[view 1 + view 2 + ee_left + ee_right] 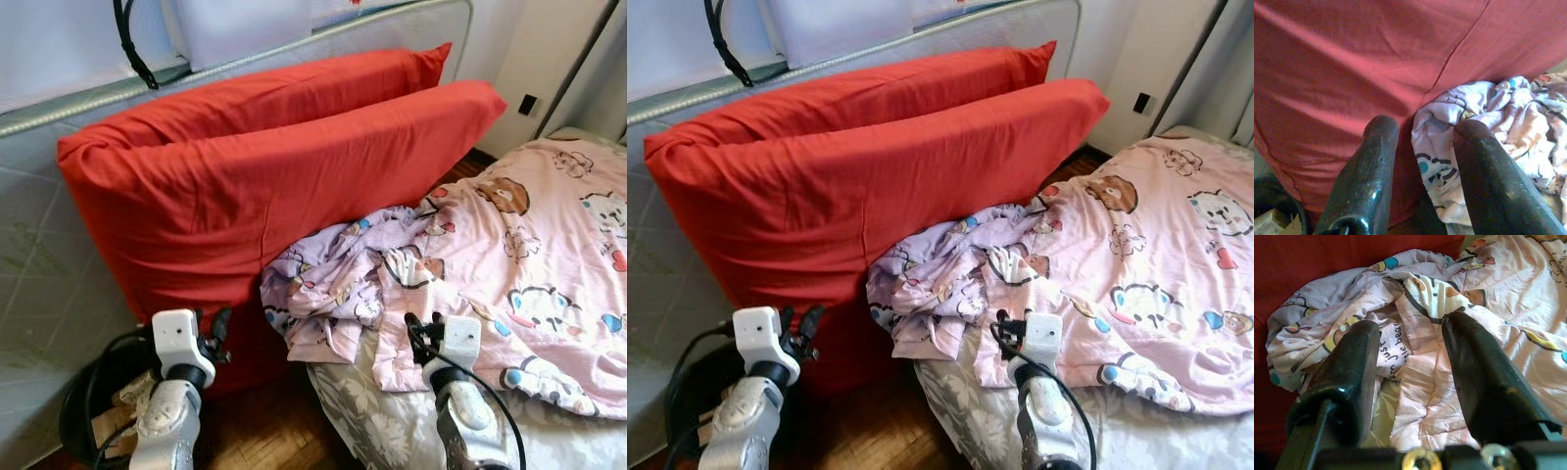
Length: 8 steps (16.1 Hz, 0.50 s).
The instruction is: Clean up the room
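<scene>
You're looking at a rumpled pink cartoon-print blanket (509,264) spread across the bed (392,431), its lilac underside bunched in a heap at the bed's near corner, pressed against a large folded red cushion (265,166) standing on edge beside it.

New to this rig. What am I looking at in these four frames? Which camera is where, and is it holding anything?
It's a humanoid robot with two silver arms, each ending in two black fingers. The two wide pictures come from its head camera, looking down. The two close-ups come from wrist cameras looking along each arm's fingers. Ahead, a folded red cushion leans against an upright mattress. A crumpled pink cartoon-print blanket lies on the bed beside it. The left gripper faces the red cushion; the right gripper hovers at the blanket's edge. Both are open and holding nothing.
</scene>
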Available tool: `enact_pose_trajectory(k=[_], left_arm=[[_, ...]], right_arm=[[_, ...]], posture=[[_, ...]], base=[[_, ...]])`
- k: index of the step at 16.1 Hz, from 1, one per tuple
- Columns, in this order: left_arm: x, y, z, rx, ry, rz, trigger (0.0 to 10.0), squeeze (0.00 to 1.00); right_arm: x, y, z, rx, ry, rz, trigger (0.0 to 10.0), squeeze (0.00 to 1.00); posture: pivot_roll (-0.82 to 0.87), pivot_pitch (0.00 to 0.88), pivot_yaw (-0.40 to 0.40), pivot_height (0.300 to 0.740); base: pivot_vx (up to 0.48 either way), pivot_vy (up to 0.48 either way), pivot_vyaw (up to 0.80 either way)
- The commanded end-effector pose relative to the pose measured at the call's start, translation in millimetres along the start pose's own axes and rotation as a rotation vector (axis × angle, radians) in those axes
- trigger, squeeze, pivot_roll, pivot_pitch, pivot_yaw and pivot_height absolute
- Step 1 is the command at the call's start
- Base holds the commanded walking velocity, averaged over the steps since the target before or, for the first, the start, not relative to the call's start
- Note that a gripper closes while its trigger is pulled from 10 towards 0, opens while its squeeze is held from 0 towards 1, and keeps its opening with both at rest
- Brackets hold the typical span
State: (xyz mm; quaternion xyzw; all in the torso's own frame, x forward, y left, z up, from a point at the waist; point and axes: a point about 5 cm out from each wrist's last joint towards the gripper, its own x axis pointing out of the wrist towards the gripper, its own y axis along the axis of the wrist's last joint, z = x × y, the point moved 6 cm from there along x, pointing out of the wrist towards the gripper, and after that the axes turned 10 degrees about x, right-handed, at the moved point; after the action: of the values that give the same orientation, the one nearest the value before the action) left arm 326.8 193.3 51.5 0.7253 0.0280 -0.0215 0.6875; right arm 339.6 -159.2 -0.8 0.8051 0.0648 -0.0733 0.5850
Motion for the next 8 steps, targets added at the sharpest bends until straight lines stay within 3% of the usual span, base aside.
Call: enact_pose_trajectory(k=[1, 8], left_arm=[[-3.9, -6.6, -3.2, -0.011, 0.012, -0.016, 10.0, 0.00], [1.3, 2.3, -0.5, -0.020, 0.007, 0.017, 10.0, 0.00]], right_arm=[[-1.6, -1.3, 2.1, 0.001, -0.005, 0.001, 10.0, 0.00], [1.1, 2.1, -1.7, -0.009, 0.016, 0.007, 10.0, 0.00]], posture=[[0.02, 0.087, 0.010, 0.658], [0.02, 0.077, 0.005, 0.641]], base=[[0.000, 0.000, 0.00], [0.000, 0.000, 0.00]])
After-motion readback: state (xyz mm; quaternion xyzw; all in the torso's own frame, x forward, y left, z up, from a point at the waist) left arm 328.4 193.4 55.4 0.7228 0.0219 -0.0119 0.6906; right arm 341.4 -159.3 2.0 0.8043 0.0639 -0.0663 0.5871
